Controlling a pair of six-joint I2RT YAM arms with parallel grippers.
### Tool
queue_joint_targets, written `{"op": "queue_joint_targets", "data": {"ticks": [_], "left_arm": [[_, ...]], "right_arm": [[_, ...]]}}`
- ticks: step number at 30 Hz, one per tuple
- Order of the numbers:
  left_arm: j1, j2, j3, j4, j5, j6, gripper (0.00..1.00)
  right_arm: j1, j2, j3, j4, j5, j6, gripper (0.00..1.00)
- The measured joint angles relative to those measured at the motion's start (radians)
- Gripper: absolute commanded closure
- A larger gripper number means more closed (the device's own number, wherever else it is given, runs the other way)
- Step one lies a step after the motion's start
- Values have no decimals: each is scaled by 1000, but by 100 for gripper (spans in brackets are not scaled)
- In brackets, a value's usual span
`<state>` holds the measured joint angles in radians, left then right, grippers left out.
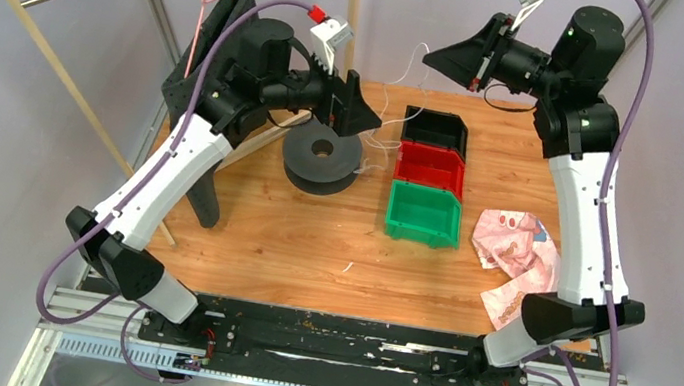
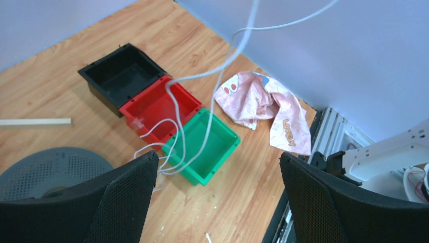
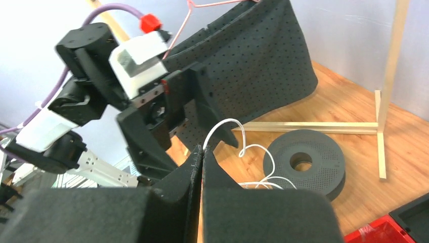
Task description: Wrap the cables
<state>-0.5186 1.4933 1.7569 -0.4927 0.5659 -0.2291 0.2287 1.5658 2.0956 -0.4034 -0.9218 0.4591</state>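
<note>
1. Your right gripper (image 3: 202,152) is clenched on the white cable (image 3: 230,120), raised above the table (image 1: 311,239).
2. Your left gripper (image 2: 217,167) is released, fingers wide apart.
3. Slack cable loops lie between the spool (image 1: 306,170) and the red bin (image 1: 430,168).

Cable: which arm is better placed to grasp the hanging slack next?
Left, likely. The left end effector is open, facing the hanging cable; the right end effector is shut on it.
</note>
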Motion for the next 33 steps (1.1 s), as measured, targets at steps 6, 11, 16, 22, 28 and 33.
{"op": "queue_joint_targets", "data": {"ticks": [6, 11, 16, 22, 28, 33], "left_arm": [[0, 2, -41, 53, -9, -34, 10], [0, 10, -60, 121, -6, -79, 12], [0, 47, -83, 215, 10, -152, 14], [-7, 111, -84, 299, 43, -228, 15], [-24, 133, -89, 348, 56, -274, 15], [-27, 134, -87, 330, 45, -258, 2]], "right_arm": [[0, -53, -56, 66, -71, 35, 99], [0, -78, -86, 109, -88, 59, 99], [0, -79, -119, 154, -102, 93, 99], [0, -79, -131, 178, -109, 117, 99], [0, -79, -140, 203, -126, 138, 99], [0, -79, -150, 198, -111, 156, 99]]}}
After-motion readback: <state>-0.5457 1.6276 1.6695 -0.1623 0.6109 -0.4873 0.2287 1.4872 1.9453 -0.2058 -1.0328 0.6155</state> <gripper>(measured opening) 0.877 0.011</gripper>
